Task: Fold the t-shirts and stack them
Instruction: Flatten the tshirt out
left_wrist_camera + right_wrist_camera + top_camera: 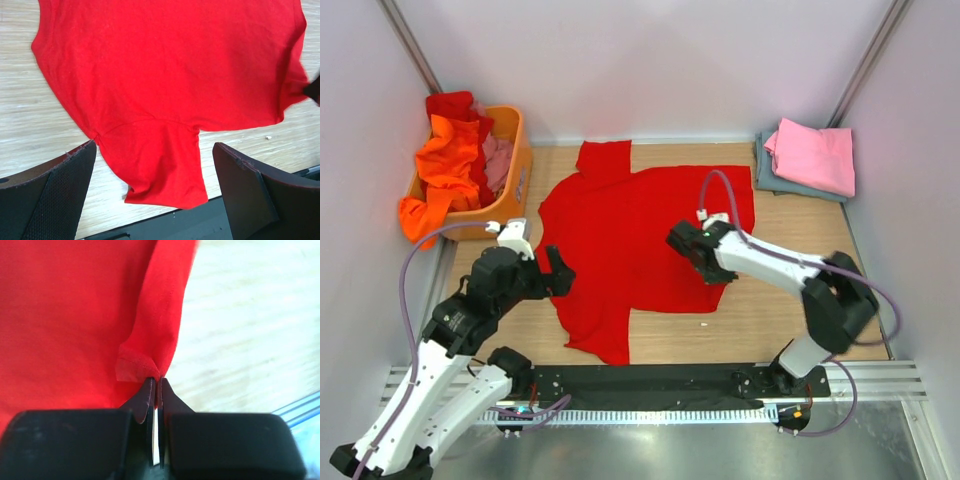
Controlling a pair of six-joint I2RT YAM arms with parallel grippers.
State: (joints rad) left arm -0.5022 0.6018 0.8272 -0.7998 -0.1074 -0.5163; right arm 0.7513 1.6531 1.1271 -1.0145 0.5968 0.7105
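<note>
A large bright red t-shirt [630, 240] lies spread on the wooden table, one sleeve at the back and one at the near edge [160, 165]. My right gripper [682, 243] is shut on the red shirt's hem corner [150, 347] and holds it a little above the table. My left gripper [560, 272] is open and empty, high above the shirt's left edge near the front sleeve. A folded pink t-shirt [812, 155] lies on a folded grey-blue t-shirt [775, 180] at the back right. Orange [445, 165], red and pink t-shirts fill the basket.
The orange plastic basket [515, 175] stands at the back left by the wall. White walls close in the table on three sides. The black rail [650, 380] with the arm bases runs along the near edge.
</note>
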